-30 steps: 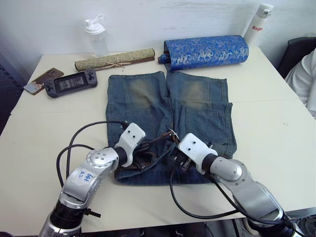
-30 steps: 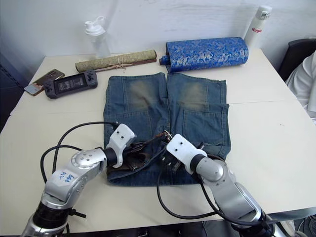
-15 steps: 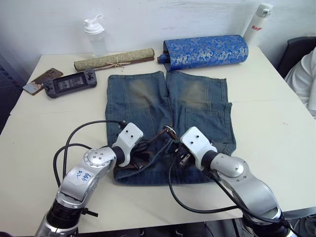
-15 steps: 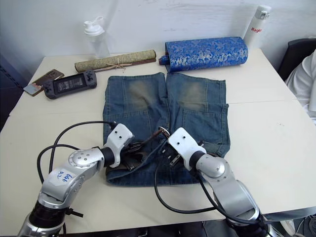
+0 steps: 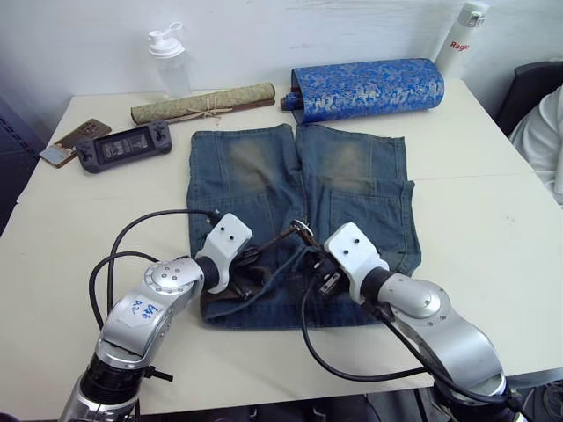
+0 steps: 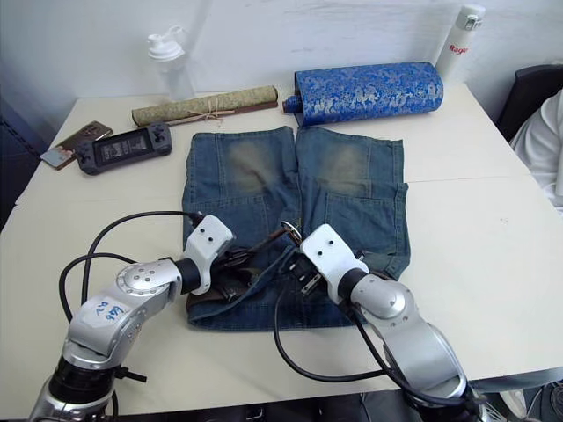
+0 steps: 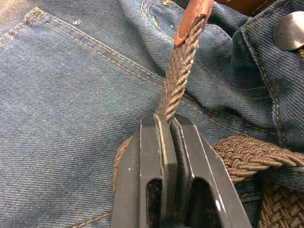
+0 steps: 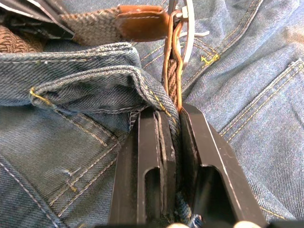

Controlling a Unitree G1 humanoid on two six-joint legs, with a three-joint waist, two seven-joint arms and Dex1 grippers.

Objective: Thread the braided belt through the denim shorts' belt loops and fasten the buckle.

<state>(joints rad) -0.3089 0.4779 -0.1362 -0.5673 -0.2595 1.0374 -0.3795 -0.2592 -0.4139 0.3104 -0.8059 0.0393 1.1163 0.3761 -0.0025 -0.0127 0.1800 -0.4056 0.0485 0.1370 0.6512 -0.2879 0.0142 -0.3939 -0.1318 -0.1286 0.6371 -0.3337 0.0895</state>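
1. Near the bench's (image 5: 493, 220) front edge, both grippers have crept slightly apart over the last second; the belt (image 7: 178, 88) is threaded, the buckle (image 8: 183, 28) not yet fastened.
2. Left gripper (image 7: 167, 118): jaws clenched on the braid just below its leather tip.
3. Right gripper (image 8: 171, 114): jaws clamped on the strap under the buckle.
4. Wrist views alone reveal these grips; head views place them mid-waistband.

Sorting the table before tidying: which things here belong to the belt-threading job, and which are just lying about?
In the job:
braided belt
buckle
denim shorts

Lying about:
blue brocade roll
tan scroll
game console
phone
shaker bottle
white flask
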